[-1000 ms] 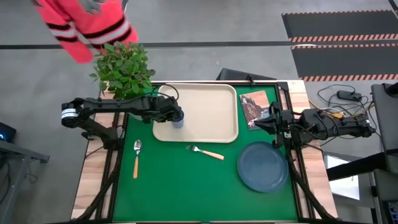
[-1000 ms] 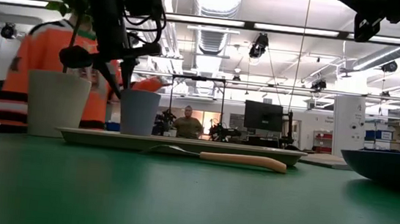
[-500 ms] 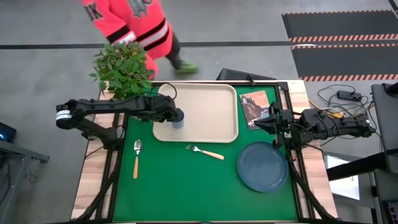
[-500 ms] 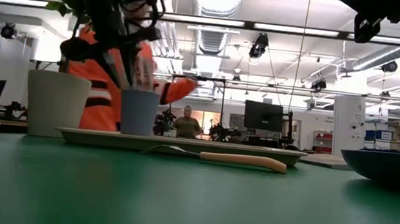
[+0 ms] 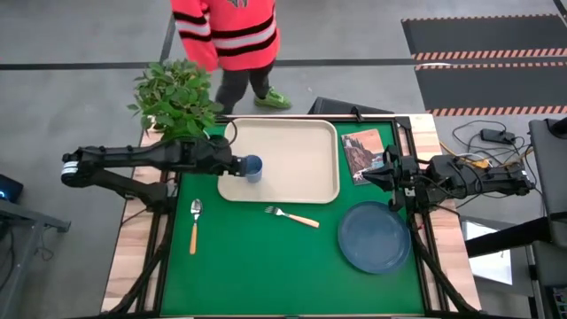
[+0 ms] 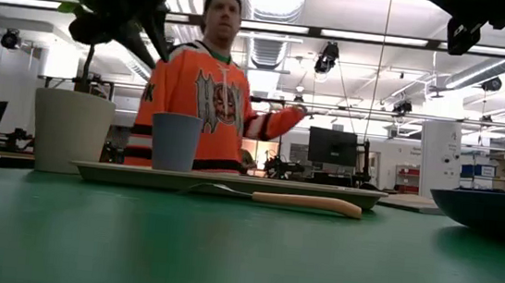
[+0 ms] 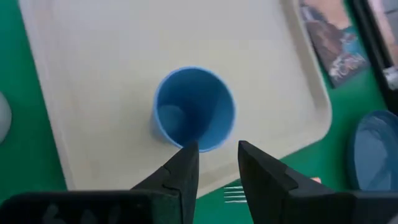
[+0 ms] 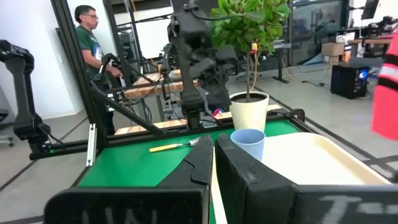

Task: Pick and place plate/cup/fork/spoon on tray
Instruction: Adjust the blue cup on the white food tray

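The blue cup (image 5: 252, 167) stands upright on its base at the near left corner of the cream tray (image 5: 297, 142); it also shows in the left wrist view (image 7: 194, 109). My left gripper (image 5: 233, 166) is open, just left of the cup and above it, and touches nothing (image 7: 215, 163). The fork (image 5: 294, 216) lies on the green mat in front of the tray. The spoon (image 5: 195, 223) lies at the left. The dark blue plate (image 5: 374, 237) lies at the near right. My right gripper (image 5: 386, 168) is shut and empty at the right edge.
A potted plant (image 5: 175, 97) stands at the far left corner, beside the tray. A picture booklet (image 5: 361, 151) lies right of the tray. A person in an orange jersey (image 5: 226, 35) stands beyond the far edge.
My left gripper has risen from the cup. The cup stays upright on the tray where it was. The person behind the table has walked toward the right.
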